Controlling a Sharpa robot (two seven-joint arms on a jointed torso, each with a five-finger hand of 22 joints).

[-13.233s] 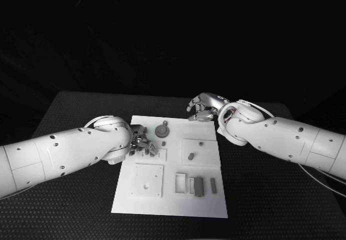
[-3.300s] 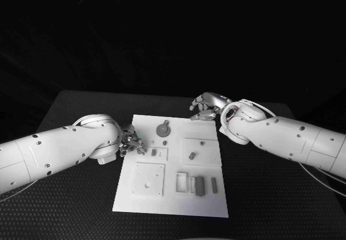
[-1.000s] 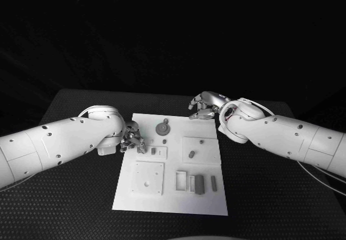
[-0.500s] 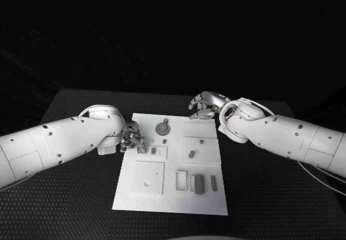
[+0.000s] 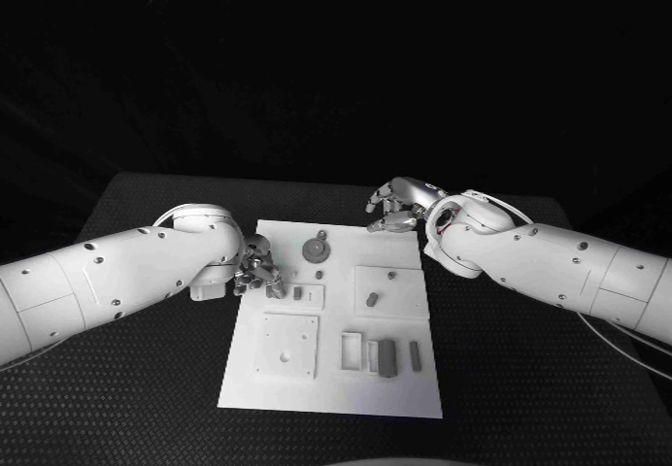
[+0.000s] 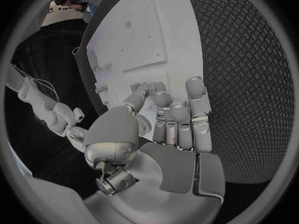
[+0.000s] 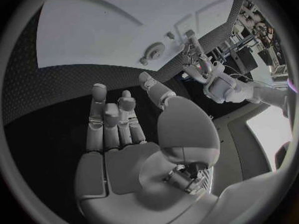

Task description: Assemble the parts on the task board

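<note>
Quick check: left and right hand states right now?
Left hand: fingers curled over the task board, whether it holds anything cannot be told.
Right hand: open, holding nothing.

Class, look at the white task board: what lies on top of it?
On the task board lie small grey parts, including a round gear-like piece. The left hand covers its left edge, hiding whatever sits beneath.

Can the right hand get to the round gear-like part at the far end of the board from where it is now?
Probably yes. The right hand hovers open just off the task board's far right corner, and the round part lies on bare board nearby with nothing between them. The left hand is at the board's left edge, out of the way.
</note>
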